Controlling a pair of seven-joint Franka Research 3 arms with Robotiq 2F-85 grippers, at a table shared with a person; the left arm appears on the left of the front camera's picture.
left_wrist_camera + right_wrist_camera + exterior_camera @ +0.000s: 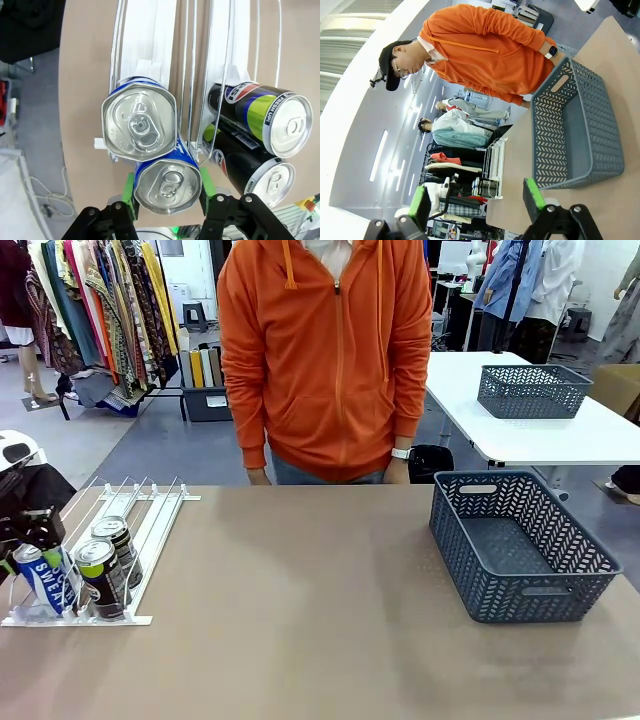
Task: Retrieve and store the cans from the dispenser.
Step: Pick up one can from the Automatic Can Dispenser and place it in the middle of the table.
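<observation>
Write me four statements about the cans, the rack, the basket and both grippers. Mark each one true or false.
1. The dark grey lattice plastic basket holds one can. False: it is empty.
2. The left gripper has its green pads against both sides of a slim blue can at the end of the white rail dispenser. True.
3. The right gripper is shut on a can. False: its jaws stand wide apart with nothing between them.
4. Two black cans with yellow-green markings sit in a different lane from the blue ones. True.
</observation>
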